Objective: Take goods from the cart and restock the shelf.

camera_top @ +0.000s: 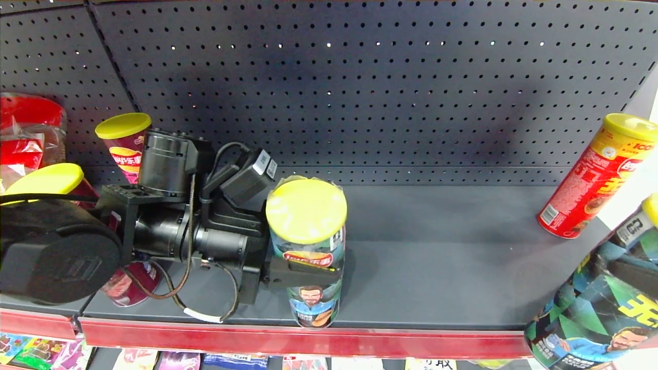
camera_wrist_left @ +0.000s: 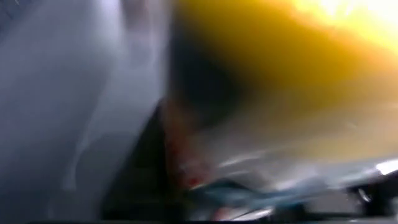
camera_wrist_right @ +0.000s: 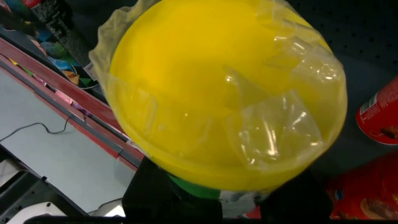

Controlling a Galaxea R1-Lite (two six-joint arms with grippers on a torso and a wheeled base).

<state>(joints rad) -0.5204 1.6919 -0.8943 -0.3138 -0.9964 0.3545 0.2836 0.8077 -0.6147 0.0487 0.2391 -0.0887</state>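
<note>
A blue-green chip can (camera_top: 308, 288) with a yellow lid (camera_top: 306, 209) stands upright on the dark shelf (camera_top: 437, 257), close to its front edge. My left gripper (camera_top: 300, 272) is opening around this can's middle, coming in from the left. The left wrist view has the same can's yellow lid (camera_wrist_left: 280, 74) blurred and very close. A second blue-green chip can (camera_top: 591, 318) hangs tilted in front of the shelf at the lower right, with my right gripper (camera_top: 635, 272) shut on it. Its yellow lid (camera_wrist_right: 211, 93), wrapped in clear film, sits right before the right wrist camera.
A red chip can (camera_top: 596, 177) leans at the shelf's right end. Red cans with yellow lids (camera_top: 125, 139) and red bagged goods (camera_top: 25, 128) crowd the left end. A pegboard wall (camera_top: 360, 92) backs the shelf, and a red strip (camera_top: 308, 339) runs along its front. Bare shelf lies between the upright can and the leaning red one.
</note>
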